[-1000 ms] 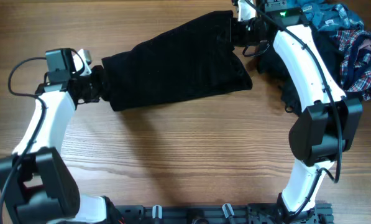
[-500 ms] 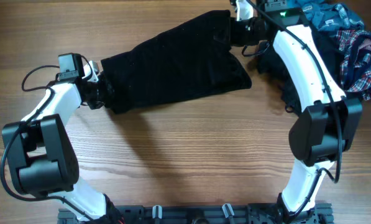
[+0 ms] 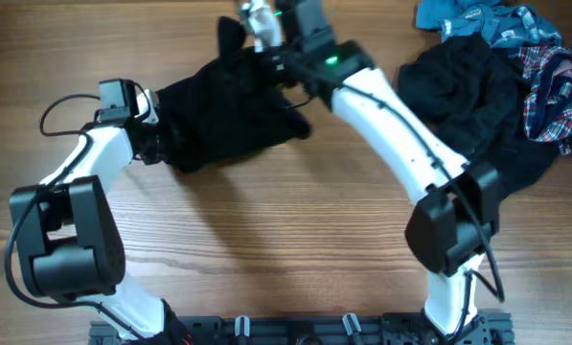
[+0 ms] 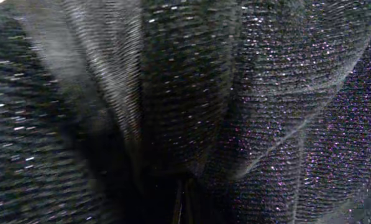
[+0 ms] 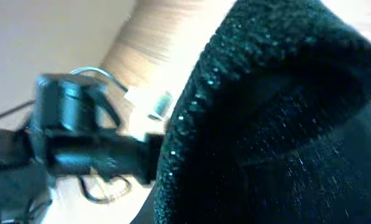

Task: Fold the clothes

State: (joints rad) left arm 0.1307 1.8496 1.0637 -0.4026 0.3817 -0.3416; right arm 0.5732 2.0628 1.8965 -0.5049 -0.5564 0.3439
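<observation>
Where the black textured garment (image 3: 223, 115) lies bunched on the wooden worktop (image 3: 295, 240), left of centre, we mark the relation on which the coming fold turns: its long axis runs obliquely from the near-left end to the far-right end, and an arm meets each end. We read the left fingers (image 3: 153, 140) as clenched on the near-left end. In the left wrist view, ribbed, glinting cloth fills the field and gathers into pleats converging at the lower edge, with the fingers themselves hidden. The right fingers (image 3: 269, 59) are likewise clenched on the far end, and cloth drapes across the right wrist view. The left arm (image 3: 84, 163) is folded back on itself, its forearm pointing rightward into the cloth; the right arm (image 3: 391, 125) stretches in one long diagonal from its near-right base across the midline. Both grasps stand close together, so the cloth between them lies slack. We judge this garment unfolded as yet. A second black garment (image 3: 468, 105), a teal-blue one (image 3: 477, 17) and a plaid one (image 3: 559, 86) lie heaped at the far right, well apart.
</observation>
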